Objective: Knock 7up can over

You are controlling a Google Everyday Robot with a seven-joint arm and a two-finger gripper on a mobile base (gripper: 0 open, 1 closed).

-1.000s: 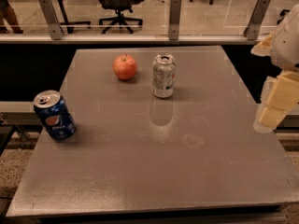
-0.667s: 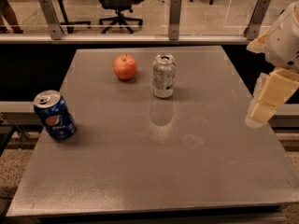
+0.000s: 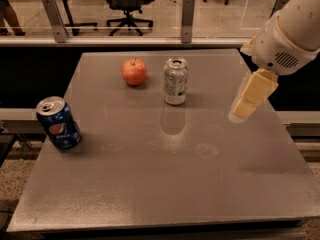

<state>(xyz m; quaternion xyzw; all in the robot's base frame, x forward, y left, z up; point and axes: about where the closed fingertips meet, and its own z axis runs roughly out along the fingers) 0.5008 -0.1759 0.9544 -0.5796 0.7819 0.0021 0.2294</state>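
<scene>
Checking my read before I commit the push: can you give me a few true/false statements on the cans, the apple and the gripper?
1. The 7up can stands upright on the table. True.
2. The gripper is touching the 7up can. False: it hangs apart from the can, toward the right of the view.
3. The apple sits beside the 7up can, on its left in the view. True.
4. The Pepsi can lies on its side. False: it stands upright near the table's left edge.
</scene>
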